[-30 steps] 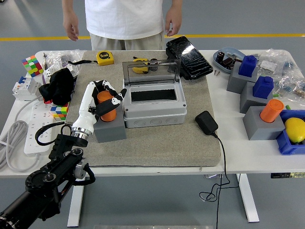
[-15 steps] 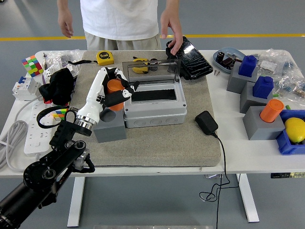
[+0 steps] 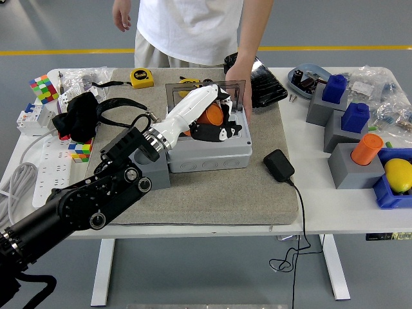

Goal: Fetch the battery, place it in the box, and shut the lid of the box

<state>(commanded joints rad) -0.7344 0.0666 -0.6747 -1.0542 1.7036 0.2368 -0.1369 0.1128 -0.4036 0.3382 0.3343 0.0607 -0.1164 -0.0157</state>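
Observation:
My left hand (image 3: 215, 122) is shut on an orange cylindrical battery (image 3: 209, 116) and holds it over the open grey box (image 3: 209, 151) in the middle of the felt mat. The box's clear lid (image 3: 206, 90) stands upright at the back. A person's hand (image 3: 238, 80) rests on the lid's right edge. The grey block (image 3: 154, 174) that held the battery stands left of the box, now bare. My right hand is not in view.
Another orange battery (image 3: 367, 148) sits in a grey block at right, near blue ones (image 3: 335, 88). A black adapter (image 3: 279, 165) with cable lies right of the box. A yellow tape measure (image 3: 142, 78), a black case (image 3: 261, 80) and a power strip (image 3: 45, 174) are around.
My left hand lifted the orange battery out of its grey block and carried it right, over the open box. The person leaned in and put a hand on the lid.

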